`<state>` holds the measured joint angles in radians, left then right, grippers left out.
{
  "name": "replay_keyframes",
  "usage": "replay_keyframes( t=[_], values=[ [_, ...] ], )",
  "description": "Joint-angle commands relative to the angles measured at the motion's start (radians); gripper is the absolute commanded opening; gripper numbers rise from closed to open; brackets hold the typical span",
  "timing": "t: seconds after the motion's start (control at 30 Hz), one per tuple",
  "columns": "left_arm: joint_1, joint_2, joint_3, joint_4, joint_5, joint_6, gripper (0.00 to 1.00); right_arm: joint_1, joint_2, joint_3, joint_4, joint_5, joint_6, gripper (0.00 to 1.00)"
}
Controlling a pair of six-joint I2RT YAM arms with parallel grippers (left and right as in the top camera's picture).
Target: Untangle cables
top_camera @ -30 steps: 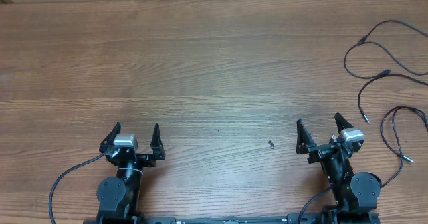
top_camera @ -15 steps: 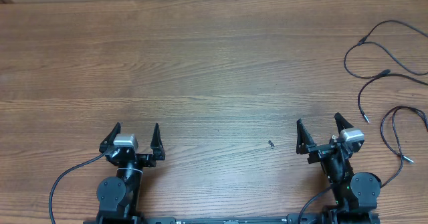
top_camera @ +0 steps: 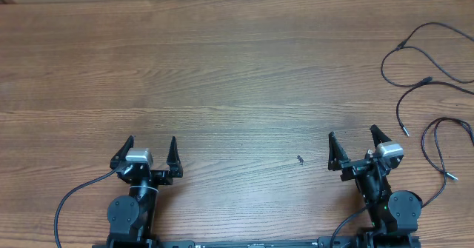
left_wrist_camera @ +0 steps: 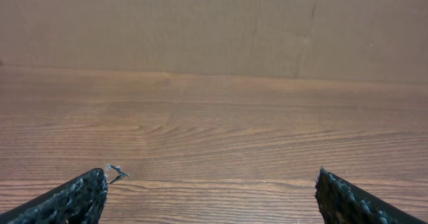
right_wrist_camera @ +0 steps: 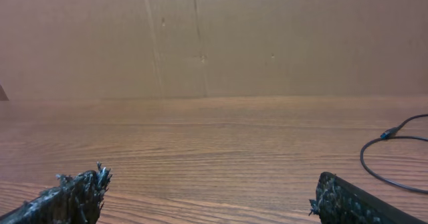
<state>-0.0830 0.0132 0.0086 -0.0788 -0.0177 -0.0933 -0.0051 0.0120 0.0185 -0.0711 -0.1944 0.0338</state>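
Thin black cables are lying flat along the right edge of the worktop. They are curving in loose, open loops with small plug ends, and some are running out of view. One black cable is curling nearest me, just below the other strands.

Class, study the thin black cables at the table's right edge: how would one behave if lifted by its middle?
Probably floppy: the cables lie in loose curves, so the ends would droop. Likely light, being thin. The plug ends might snag where strands appear to overlap.
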Motion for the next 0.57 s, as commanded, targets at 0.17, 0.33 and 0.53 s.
replay_keyframes(
  t=[0.17, 0.33, 0.53],
  values=[
    [0.006, -0.009, -0.004, 0.001, 0.014, 0.027, 1.00, -0.003, -0.009, -0.011, 0.005, 0.003, 0.008, 1.00],
    [0.006, -0.009, -0.004, 0.001, 0.014, 0.027, 1.00, -0.003, -0.009, -0.011, 0.005, 0.003, 0.008, 1.00],
    [0.006, -0.009, -0.004, 0.001, 0.014, 0.027, 0.99, -0.003, -0.009, -0.011, 0.005, 0.002, 0.008, 1.00]
  ],
)
